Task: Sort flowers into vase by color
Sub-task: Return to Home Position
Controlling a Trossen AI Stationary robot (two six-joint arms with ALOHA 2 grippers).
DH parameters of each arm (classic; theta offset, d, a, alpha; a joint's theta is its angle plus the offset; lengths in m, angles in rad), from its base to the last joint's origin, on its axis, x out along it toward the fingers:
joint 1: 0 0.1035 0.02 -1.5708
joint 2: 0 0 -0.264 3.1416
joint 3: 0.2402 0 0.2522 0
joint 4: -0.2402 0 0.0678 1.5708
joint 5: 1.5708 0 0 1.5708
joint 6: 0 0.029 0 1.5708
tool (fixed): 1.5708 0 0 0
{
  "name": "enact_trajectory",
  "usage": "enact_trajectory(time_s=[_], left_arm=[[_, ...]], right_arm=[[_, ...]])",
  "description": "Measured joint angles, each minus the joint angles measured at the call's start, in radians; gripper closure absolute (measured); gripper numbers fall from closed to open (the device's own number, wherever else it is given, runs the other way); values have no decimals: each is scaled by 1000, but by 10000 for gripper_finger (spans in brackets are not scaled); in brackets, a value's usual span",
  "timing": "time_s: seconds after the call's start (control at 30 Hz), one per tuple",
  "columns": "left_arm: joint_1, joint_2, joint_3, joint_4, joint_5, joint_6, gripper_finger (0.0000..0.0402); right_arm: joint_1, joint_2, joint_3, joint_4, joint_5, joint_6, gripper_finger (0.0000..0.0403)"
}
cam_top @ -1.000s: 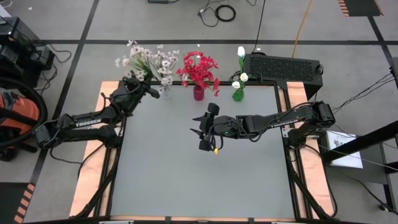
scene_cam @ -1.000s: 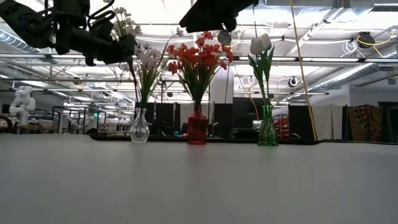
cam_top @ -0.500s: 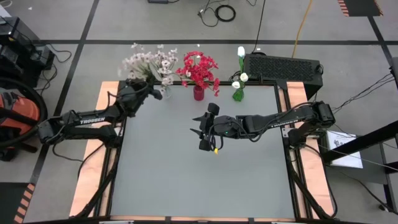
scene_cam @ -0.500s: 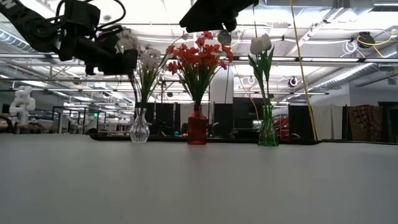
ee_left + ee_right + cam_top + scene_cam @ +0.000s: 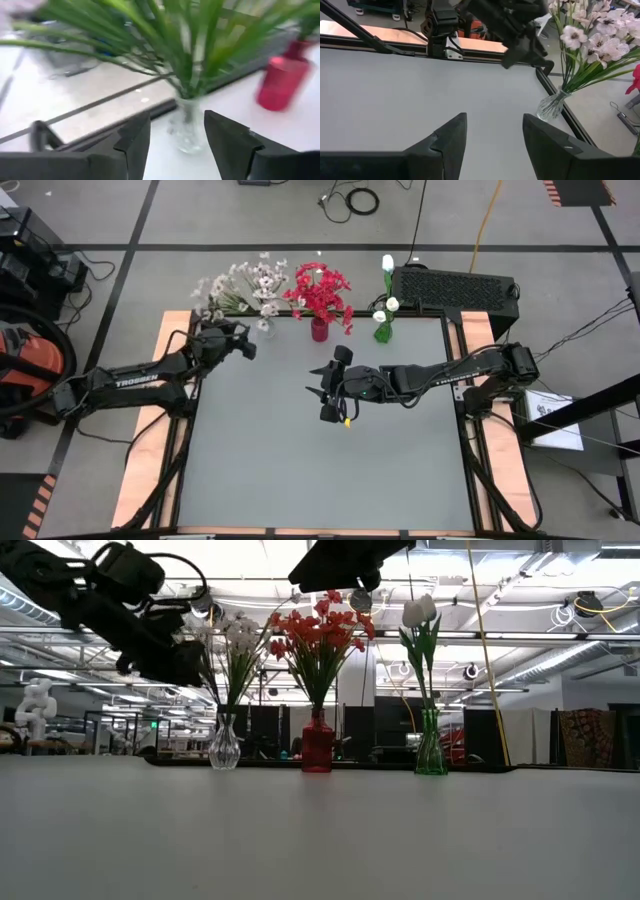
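currently all flowers stand in three vases set in a row along the far edge of the table (image 5: 320,470).

1. the pale blossoms (image 5: 245,283) with long green leaves stand in the clear vase (image 5: 224,745), the one nearest the far left corner.
2. the red flowers (image 5: 320,288) fill the red vase (image 5: 317,750), just beside the clear vase, toward the middle.
3. the white buds (image 5: 420,610) stand in the green vase (image 5: 431,750), set apart from the red vase toward the right.

all three vases are upright. the clear and red bunches overlap at bloom height; the white buds stand clear of both.

the left gripper (image 5: 243,340) hangs above the far left corner of the table, on the near side of the clear vase and apart from it, at about the height of the leaves. its fingers (image 5: 135,142) are spread, and the clear vase shows beyond the gap between them. the right gripper (image 5: 318,398) is held over the middle of the table, well apart from the vases, its fingers (image 5: 452,137) likewise spread over bare surface.

the table top is plain grey with a wooden border down each side. behind its far right corner lies a black case (image 5: 455,285) with a perforated lid. the floor (image 5: 200,215) is grey with dark tape lines, cables (image 5: 355,198) lie on it, and an orange and black vacuum cleaner (image 5: 20,370) stands at the left. the low view shows a large hall with ceiling lights behind the vases.
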Motion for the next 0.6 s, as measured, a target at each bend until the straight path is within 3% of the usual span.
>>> enact_trajectory(time_s=[0.13,0.33,0.47,0.6], left_arm=[[-50,-83,0,-123,116,-42,207],[-106,-221,0,-296,450,-128,208],[-150,-303,0,-283,727,-16,210],[-214,-367,0,-270,895,76,210]], right_arm=[[0,0,0,0,0,0,218],[0,0,0,-1,-4,0,218],[8,-6,0,-3,-34,-25,223],[9,-42,0,-4,-154,-34,249]])
